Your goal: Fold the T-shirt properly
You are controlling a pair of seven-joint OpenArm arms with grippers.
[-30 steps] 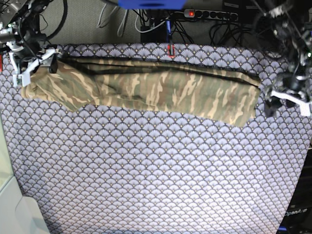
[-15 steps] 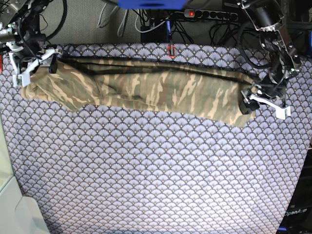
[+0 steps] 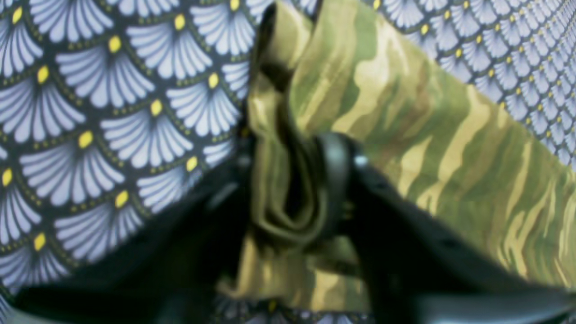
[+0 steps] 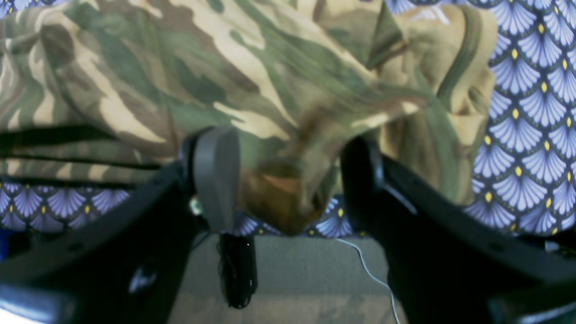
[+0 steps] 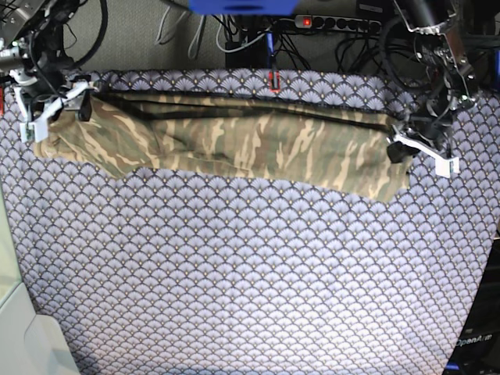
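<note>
The T-shirt (image 5: 234, 141), folded into a long camouflage band, lies across the upper part of the frame on the purple scallop-patterned cloth (image 5: 250, 273) that covers the counter. Within the last second the left gripper (image 5: 398, 144) has swung in from the right edge and now pinches the band's right end. At upper left the right gripper (image 4: 288, 180) straddles the other end, its jaws spread. The crosswise fold looks near.
</note>
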